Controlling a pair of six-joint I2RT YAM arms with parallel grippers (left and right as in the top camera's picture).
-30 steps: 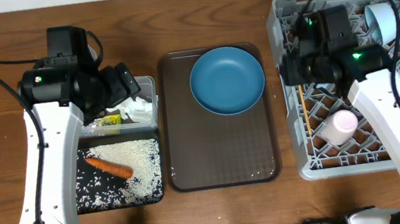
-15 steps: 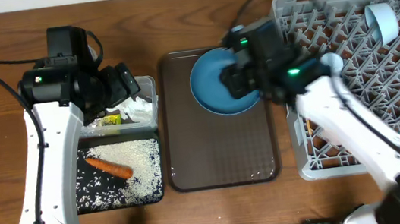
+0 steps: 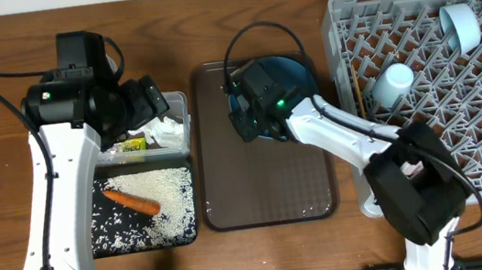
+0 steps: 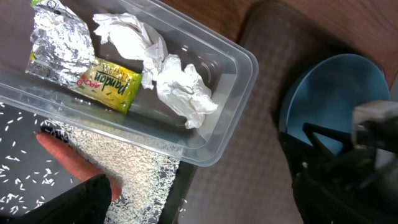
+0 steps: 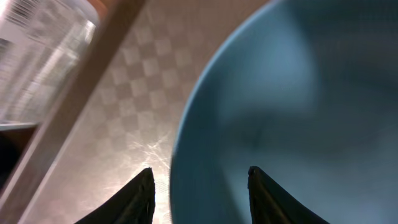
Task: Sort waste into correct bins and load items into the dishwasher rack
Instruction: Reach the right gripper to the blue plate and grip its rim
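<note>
Plate rim, 9 o'clock: straddled by parted right claw | left claw: released, above tub

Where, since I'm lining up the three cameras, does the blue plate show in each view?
Overhead: the blue plate is at top centre, at the far end of the brown tray.
Left wrist: the plate is at the right side, upper half, and is partly hidden.
Right wrist: the plate fills most of the right of the picture, seen close up.
Shared landmark: the brown tray under the plate, also seen in the left wrist and right wrist views.
</note>
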